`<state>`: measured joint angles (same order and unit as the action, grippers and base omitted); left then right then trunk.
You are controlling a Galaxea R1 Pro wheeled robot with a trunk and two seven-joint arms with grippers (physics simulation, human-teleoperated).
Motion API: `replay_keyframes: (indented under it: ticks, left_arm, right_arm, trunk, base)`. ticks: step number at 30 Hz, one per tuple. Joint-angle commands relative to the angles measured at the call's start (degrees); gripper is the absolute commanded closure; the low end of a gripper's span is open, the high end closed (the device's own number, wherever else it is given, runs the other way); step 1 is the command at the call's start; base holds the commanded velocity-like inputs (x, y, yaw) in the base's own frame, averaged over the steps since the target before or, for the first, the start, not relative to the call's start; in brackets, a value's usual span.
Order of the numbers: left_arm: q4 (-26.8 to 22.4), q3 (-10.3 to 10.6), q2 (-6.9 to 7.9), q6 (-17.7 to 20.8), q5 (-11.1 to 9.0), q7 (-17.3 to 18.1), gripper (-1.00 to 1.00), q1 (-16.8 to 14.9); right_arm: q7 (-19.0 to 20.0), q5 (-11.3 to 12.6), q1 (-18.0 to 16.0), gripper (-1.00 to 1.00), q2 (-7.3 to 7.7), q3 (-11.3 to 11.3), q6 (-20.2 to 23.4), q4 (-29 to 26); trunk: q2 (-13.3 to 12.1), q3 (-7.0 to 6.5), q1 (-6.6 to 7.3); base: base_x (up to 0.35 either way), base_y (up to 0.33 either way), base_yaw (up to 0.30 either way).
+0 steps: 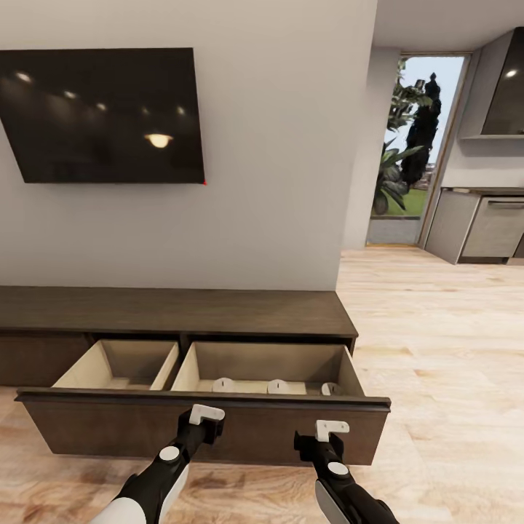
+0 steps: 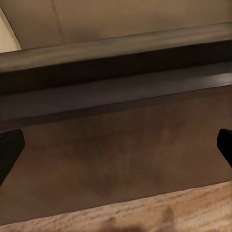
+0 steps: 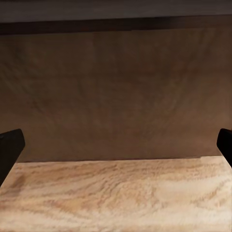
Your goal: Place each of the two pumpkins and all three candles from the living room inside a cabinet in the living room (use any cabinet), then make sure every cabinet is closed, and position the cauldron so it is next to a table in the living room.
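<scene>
Here we had both grippers, left (image 1: 206, 417) and right (image 1: 329, 431), jaws apart, facing the open cabinet (image 1: 204, 422) front, likely to push it shut.

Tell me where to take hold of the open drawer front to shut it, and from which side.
Take the drawer front at its thin black top edge, which projects as a lip toward the robot. Come from the room side, where both open grippers, left and right, face the panel. It shows no handle, so a flat push on the wide face would probably serve as well.
</scene>
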<state>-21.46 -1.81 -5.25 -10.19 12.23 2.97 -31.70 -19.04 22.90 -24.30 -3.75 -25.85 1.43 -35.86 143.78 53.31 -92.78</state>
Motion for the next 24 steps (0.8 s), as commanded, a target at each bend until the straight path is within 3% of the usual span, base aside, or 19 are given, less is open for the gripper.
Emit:
replay_keyframes:
  ticks: [1,16,21,24]
  left_arm:
    - [0.02,-0.21,-0.02,-0.17,0.44,0.13,-1.00,-0.03]
    - [0.01,-0.28,-0.03,0.27,0.50,0.27,-1.00,-0.04]
    - [2.00,-0.35,-0.07,0.33,0.42,0.35,-1.00,-0.11]
    - [3.85,-0.34,-0.05,0.35,-1.02,0.41,-1.00,-0.20]
  right_arm:
    - [-0.48,0.39,-0.05,-1.00,0.05,-0.34,0.13,-0.08]
    - [-0.48,0.42,-0.05,-1.00,0.05,-0.34,0.08,-0.14]
    - [-0.48,0.43,-0.05,-1.00,0.05,-0.34,0.07,-0.24]
    - [-0.48,0.45,-0.05,-1.00,0.05,-0.34,0.07,-0.30]
  trunk:
    - [0.02,0.06,0.01]
    - [0.02,0.06,0.01]
    - [0.09,1.17,-0.12]
    - [0.09,1.17,-0.12]
  base:
    - [0.000,0.000,0.000]
    - [0.000,0.000,0.000]
    - [0.000,0.000,0.000]
    - [0.000,0.000,0.000]
